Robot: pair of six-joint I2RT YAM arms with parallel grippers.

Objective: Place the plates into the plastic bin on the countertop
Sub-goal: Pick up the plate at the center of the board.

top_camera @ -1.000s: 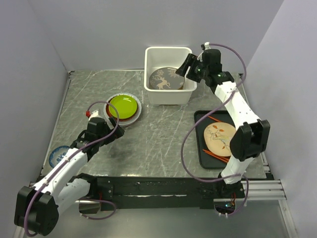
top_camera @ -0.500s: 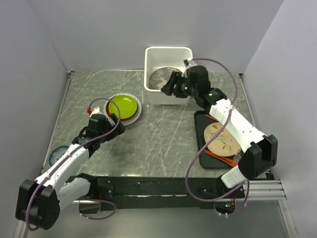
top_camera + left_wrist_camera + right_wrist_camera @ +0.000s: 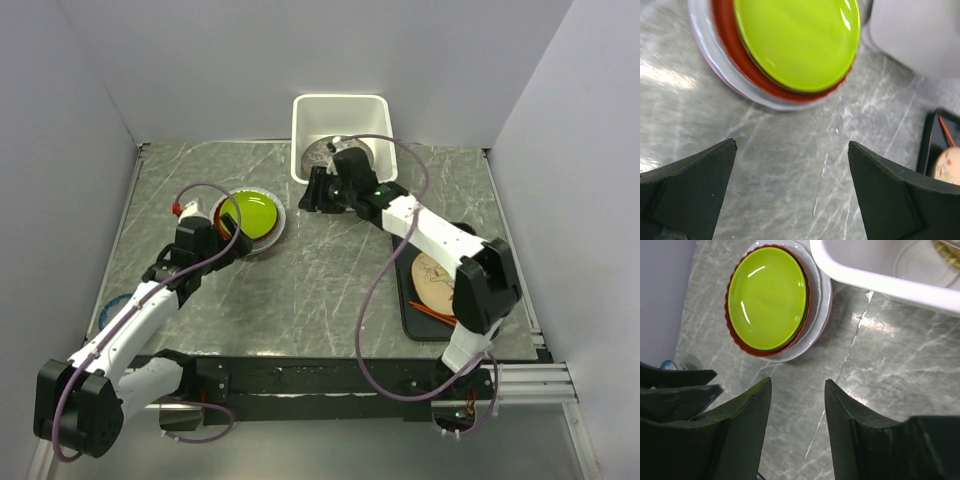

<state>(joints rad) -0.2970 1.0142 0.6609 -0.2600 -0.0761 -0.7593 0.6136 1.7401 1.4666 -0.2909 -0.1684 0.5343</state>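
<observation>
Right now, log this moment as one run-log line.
left jaws: open, empty, facing lime green plate | right jaws: open, empty, over countertop | plastic bin: holds grey patterned plate

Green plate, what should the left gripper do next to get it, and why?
Probably ease the left gripper forward until its open jaws straddle the near rim of the green plate. They stand wide and empty, and the plate lies just ahead on top of its stack, not yet touched.
</observation>
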